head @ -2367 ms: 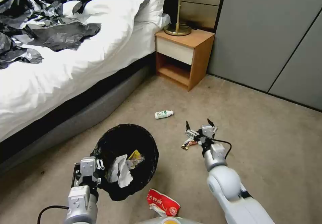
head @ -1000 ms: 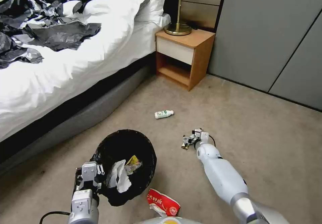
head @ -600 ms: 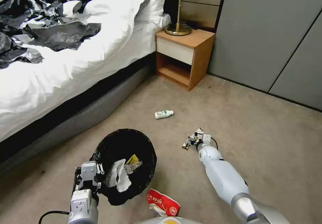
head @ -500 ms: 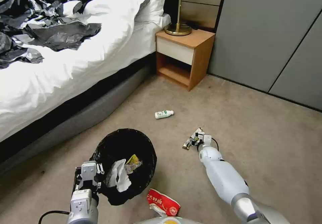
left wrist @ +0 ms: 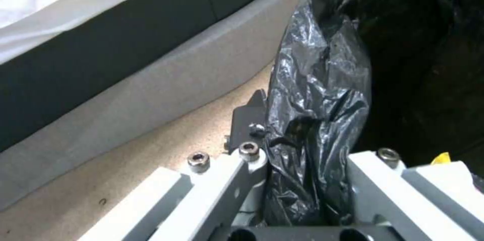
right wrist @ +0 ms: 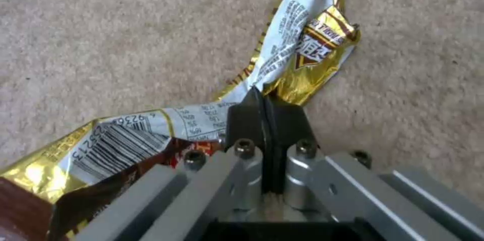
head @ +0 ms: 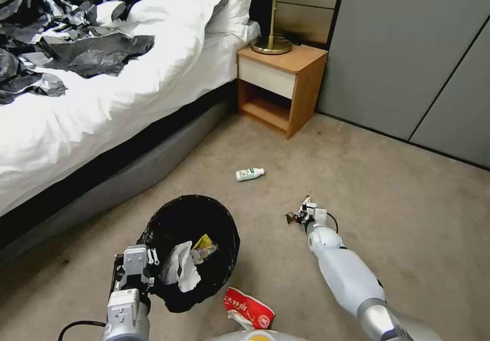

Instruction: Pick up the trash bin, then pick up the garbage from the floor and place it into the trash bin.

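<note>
Trash bin (head: 191, 251) with black liner, rim pinched in left gripper (left wrist: 302, 150), white bucket hidden, right gripper (right wrist: 267, 114) jaws clamped on gold snack wrapper (right wrist: 297, 55) at carpet (head: 398, 188), wrapper's ends cut off.

White-grey arms, black cables, silver-screwed grey gripper (right wrist: 264, 99) with black fingertips.

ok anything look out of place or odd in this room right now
Yes: crumpled black plastic sheets lie strewn over the white bed. On the carpet lie a small bottle on its side and a red wrapper beside the trash bin.
</note>
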